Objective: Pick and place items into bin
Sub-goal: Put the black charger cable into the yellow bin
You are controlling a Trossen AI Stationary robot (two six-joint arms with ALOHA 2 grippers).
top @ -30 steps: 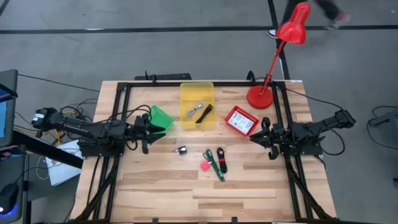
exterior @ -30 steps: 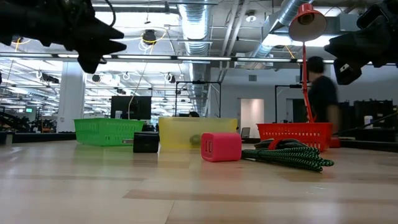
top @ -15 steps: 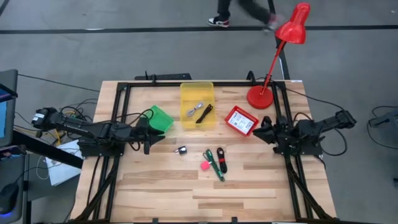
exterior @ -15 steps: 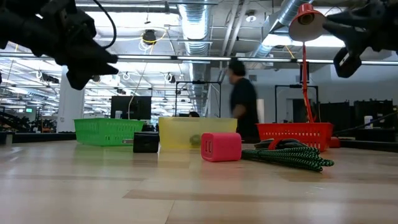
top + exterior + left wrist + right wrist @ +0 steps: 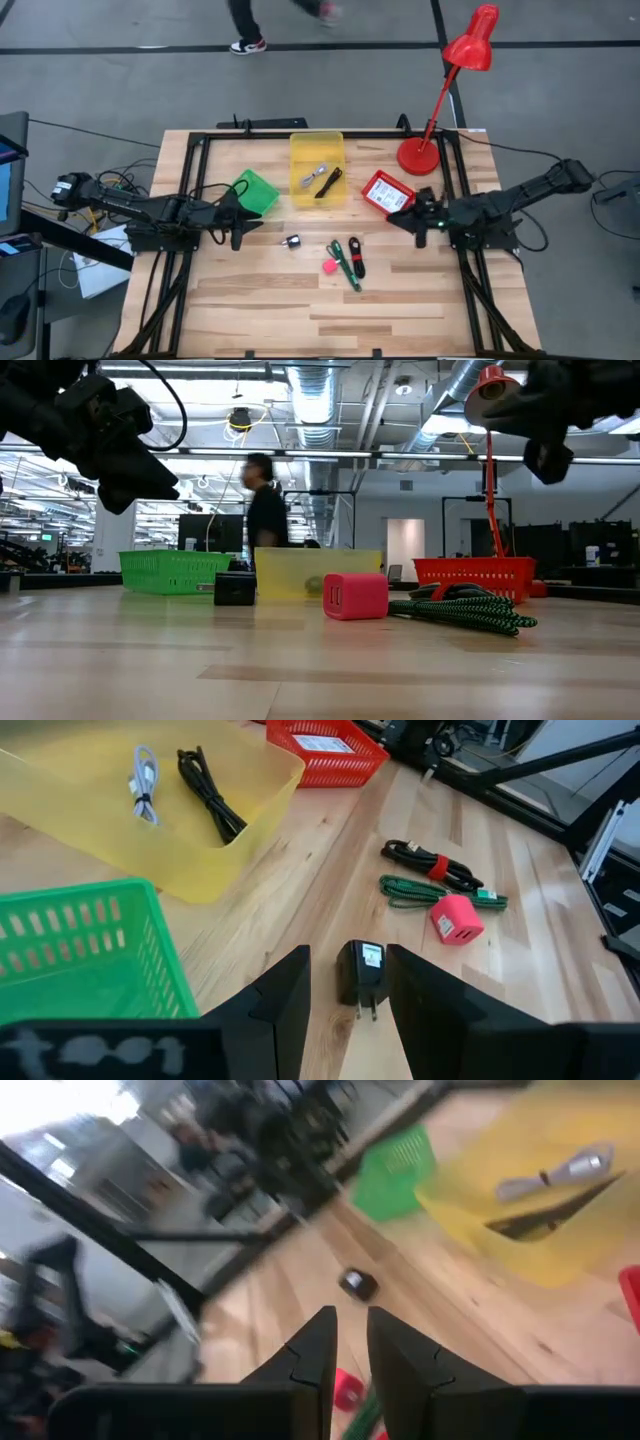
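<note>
The loose items lie mid-table: a small black charger, a pink block, a green cable and a black cable with a red tie. The yellow bin holds a grey cable and a black cable. My left gripper is open and empty above the table beside the green basket, left of the charger. My right gripper is empty, its fingers a little apart, beside the red basket.
A red desk lamp stands at the far right. The red basket holds a white card packet. A black frame runs round the table's edges. A person walks past beyond the far edge. Bare wood lies toward the near edge.
My right gripper has gone toward the table's left, beside the red basket and closer to the loose items. My left gripper has sunk a little and edged toward the near edge. Nothing on the table has moved.
</note>
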